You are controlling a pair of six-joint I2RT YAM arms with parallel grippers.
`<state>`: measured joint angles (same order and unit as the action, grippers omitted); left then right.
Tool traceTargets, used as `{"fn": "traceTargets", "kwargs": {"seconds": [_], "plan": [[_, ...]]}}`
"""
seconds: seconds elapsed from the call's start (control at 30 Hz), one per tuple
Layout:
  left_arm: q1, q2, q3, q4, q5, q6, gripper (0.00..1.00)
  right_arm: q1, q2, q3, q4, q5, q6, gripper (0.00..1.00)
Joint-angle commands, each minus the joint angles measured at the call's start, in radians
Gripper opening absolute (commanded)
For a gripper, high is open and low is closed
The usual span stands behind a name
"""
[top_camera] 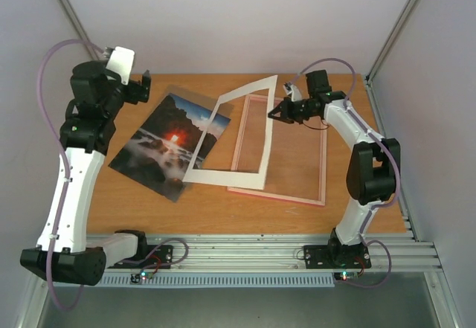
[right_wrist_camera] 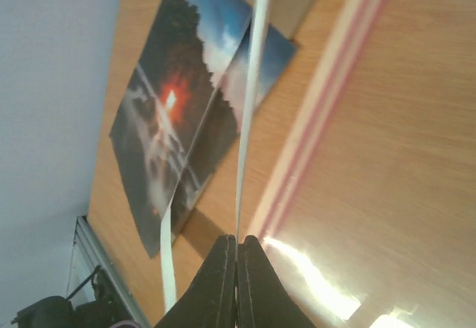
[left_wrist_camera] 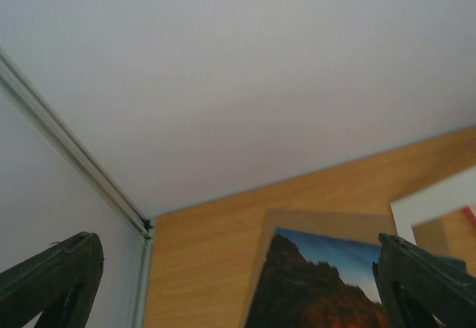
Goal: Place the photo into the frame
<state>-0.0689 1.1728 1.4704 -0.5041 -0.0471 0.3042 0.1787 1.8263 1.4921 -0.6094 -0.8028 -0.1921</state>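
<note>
Now I count one photo [top_camera: 167,146], one frame [top_camera: 275,196], one white mat [top_camera: 223,179], one brown board [left_wrist_camera: 297,220] and two grippers; the photo lies face up on the left of the table [top_camera: 357,216], over the board; the frame lies flat just to its right; my right gripper [right_wrist_camera: 237,250] is pinched on the mat's right edge, holding it tilted, its near edge low across photo and frame; my left gripper [top_camera: 143,88] is spread wide, empty, by the photo's far corner.

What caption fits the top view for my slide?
Right gripper holds a white mat tilted over the pink frame, photo alongside.
</note>
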Motion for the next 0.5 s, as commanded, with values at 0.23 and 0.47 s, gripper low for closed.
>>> {"fn": "traceTargets", "kwargs": {"seconds": [0.23, 0.47], "plan": [[-0.068, 0.01, -0.12, -0.027, 0.066, 0.023, 0.99, -0.164, 0.004, -0.008, -0.189, -0.007, -0.165, 0.01], [-0.087, 0.017, -0.172, -0.041, 0.08, 0.036, 0.99, -0.282, 0.001, -0.016, -0.324, -0.009, -0.27, 0.01]]}}
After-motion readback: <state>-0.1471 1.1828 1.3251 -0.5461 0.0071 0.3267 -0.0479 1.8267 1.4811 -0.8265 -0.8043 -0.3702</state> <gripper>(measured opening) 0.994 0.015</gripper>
